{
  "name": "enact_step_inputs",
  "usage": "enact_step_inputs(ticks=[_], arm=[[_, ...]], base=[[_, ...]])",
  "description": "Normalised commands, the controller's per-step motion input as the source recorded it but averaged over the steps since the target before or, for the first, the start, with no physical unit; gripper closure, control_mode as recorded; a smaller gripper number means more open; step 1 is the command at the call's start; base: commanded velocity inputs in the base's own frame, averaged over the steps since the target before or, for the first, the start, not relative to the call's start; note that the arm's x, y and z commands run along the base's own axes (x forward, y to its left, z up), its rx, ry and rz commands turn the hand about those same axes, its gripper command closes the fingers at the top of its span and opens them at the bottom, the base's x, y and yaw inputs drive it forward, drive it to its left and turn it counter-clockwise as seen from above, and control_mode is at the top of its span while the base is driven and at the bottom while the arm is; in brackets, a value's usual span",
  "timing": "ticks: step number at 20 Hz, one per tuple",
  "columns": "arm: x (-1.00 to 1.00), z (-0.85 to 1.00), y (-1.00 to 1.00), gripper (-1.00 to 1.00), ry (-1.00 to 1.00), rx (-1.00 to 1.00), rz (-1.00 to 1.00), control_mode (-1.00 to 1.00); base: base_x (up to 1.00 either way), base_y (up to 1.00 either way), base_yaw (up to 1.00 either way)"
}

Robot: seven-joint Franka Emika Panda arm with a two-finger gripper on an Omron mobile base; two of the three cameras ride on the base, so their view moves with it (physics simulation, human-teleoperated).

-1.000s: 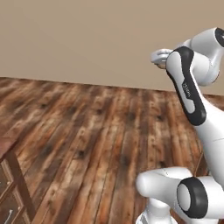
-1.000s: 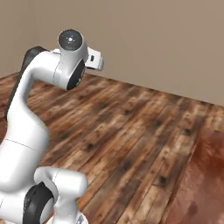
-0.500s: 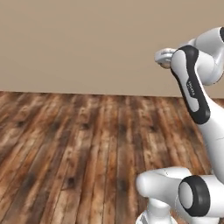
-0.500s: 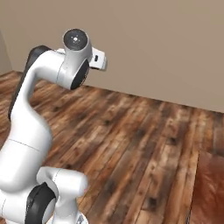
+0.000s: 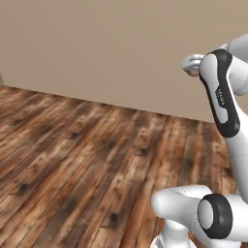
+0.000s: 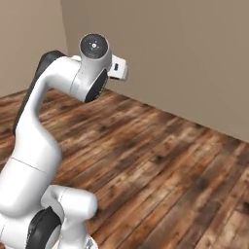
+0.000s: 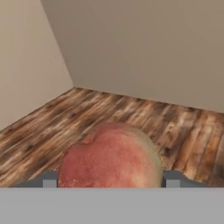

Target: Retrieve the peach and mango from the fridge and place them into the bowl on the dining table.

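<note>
Since the earlier pictures the whole scene has swung round in both base views, which means the base has turned and the cameras with it, not that anything in the room was shifted: the wooden furniture corner that stood at the lower left of the left base view has gone out of frame, the reddish-brown surface at the right edge of the right base view has gone too, and a wall corner has come in at the upper left of the right base view. What lies ahead is plank floor point(image 5: 87, 160) and a plain beige wall point(image 6: 185, 53). The arm point(image 6: 53, 97) holds the same raised, folded pose as before relative to the base. In the hand view the peach point(image 7: 109, 159) sits between the two dark tips of the gripper point(image 7: 109, 180), one tip showing at each side of the fruit, so the gripper is closed onto the peach at about the fruit's own width and carries it clear of the floor. The relation that matters for the next move is where the bowl and the tabletop lie from the gripper, and that cannot be told from here: ahead of the hand there is floor and a wall corner. My judgement is that the base must go on turning or driving before any lowering of the peach can be aimed.
</note>
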Motion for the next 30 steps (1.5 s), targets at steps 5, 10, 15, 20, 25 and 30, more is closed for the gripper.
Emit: enact_step_inputs(ticks=[5, 10, 15, 20, 25, 30], arm=[[0.0, 0.0, 0.0, 1.0, 0.0, 0.0, 0.0, 1.0], [0.0, 0.0, 0.0, 1.0, 0.0, 0.0, 0.0, 1.0], [0.0, 0.0, 0.0, 1.0, 0.0, 0.0, 0.0, 1.0], [0.0, 0.0, 0.0, 1.0, 0.0, 0.0, 0.0, 1.0], [0.0, 0.0, 0.0, 1.0, 0.0, 0.0, 0.0, 1.0], [0.0, 0.0, 0.0, 1.0, 0.0, 0.0, 0.0, 1.0]], base=[[1.0, 0.0, 0.71], [1.0, 0.0, 0.68], [1.0, 0.0, 0.65], [1.0, -0.01, 0.64], [1.0, -0.14, 0.5], [1.0, -0.35, 0.14]])
